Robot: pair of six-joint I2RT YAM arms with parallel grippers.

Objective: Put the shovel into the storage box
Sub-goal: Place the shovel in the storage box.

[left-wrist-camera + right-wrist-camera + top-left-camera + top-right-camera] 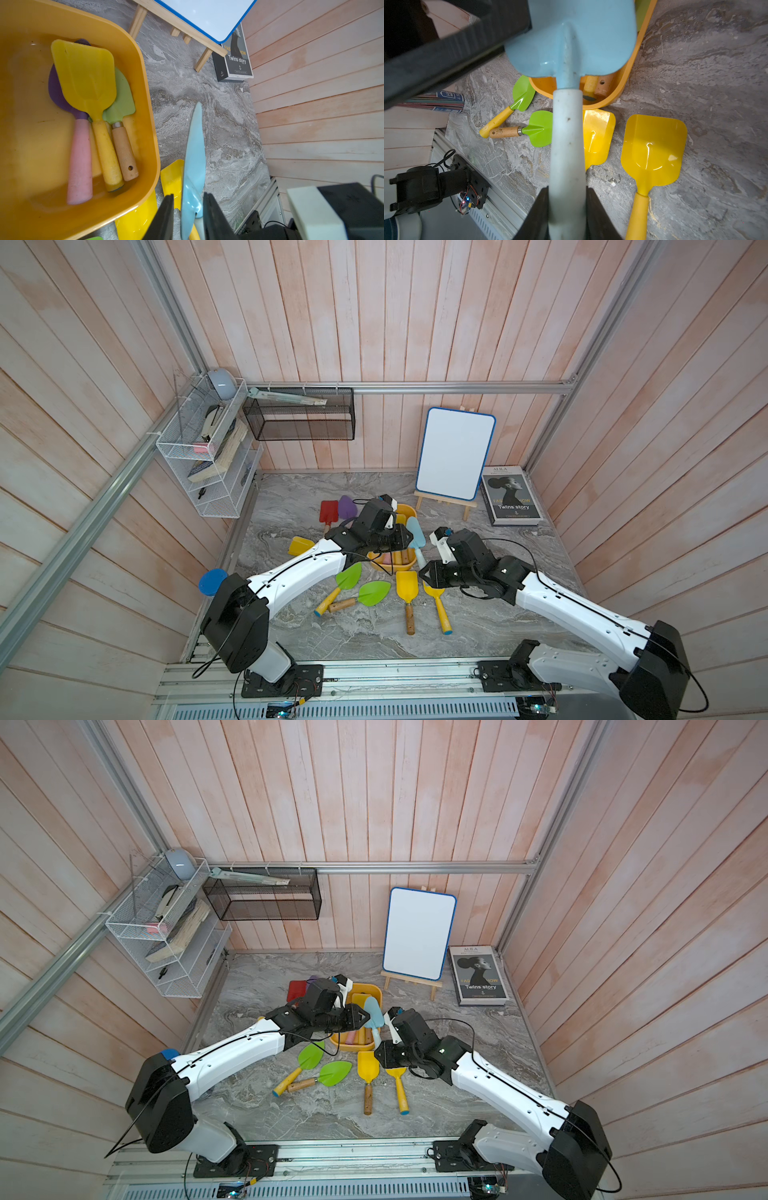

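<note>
The right fingers (596,212) are closed on the pale handle of the blue shovel (416,533). The left fingers (214,216) stand at both sides of its blade, very near it. Whether they pinch it, I cannot tell. The shovel hangs tilted in the air just beside the box (152,145), at the rim on the right arm's side, not inside. In the box lie three other shovels (89,93). On the tabletop (457,626) in front of it lie two green shovels (374,593) and two yellow shovels (406,585).

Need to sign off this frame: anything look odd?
Two grippers on one shovel: beside the storage box, the right gripper clamps the blue shovel by its handle while the left gripper straddles its blade.
</note>
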